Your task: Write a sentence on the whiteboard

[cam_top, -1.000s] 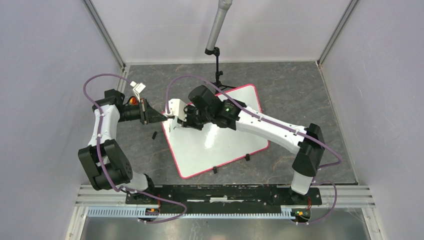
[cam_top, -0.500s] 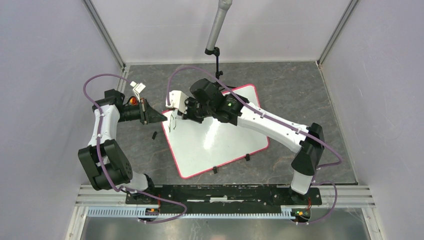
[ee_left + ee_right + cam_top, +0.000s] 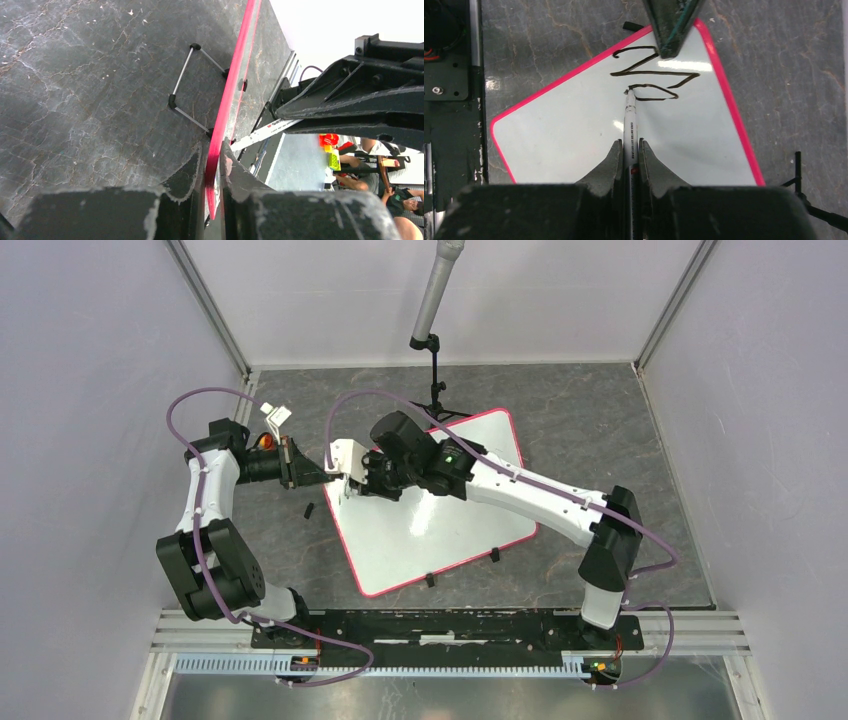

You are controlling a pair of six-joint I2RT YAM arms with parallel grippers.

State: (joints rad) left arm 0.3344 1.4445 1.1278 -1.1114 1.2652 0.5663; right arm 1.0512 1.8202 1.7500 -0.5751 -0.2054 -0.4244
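The whiteboard (image 3: 440,525) lies tilted on the dark table, white with a pink-red rim; it also shows in the right wrist view (image 3: 574,135). My left gripper (image 3: 322,472) is shut on the board's rim (image 3: 225,107) at its left corner (image 3: 214,167). My right gripper (image 3: 630,147) is shut on a grey marker (image 3: 630,120), its tip touching the board at the end of black strokes (image 3: 651,75), the start of the sentence, near the left corner. In the top view my right gripper (image 3: 352,475) hides the strokes.
A black stand with a grey pole (image 3: 436,300) rises behind the board. A small black cap (image 3: 309,510) lies on the table left of the board. Small black clips (image 3: 494,556) sit on the board's near edge. Grey walls close in left and right.
My right gripper swung up and away from the board's left corner, then came back down to it with the marker. The left arm and the board have not moved.
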